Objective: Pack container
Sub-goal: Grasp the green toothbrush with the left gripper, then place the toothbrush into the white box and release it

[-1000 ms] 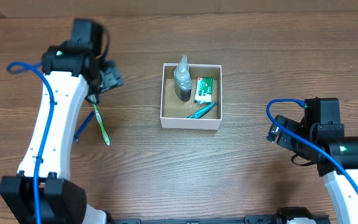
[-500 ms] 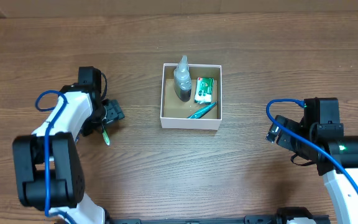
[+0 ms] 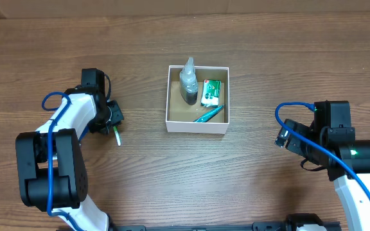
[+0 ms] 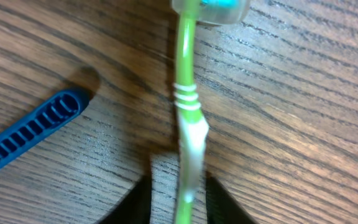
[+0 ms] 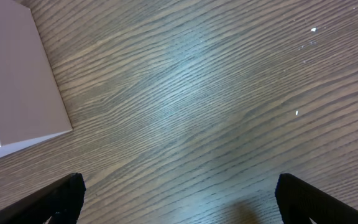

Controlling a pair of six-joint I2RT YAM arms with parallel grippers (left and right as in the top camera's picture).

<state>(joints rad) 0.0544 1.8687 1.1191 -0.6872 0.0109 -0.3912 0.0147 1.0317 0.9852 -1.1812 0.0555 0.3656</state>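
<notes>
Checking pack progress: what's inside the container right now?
In the container: a clear dark-filled bottle, a green packet, a teal pen-like item. Anything beneath them is hidden.

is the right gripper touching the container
Apart. In the overhead view bare table lies between the right gripper and the container; the right wrist view agrees.
</notes>
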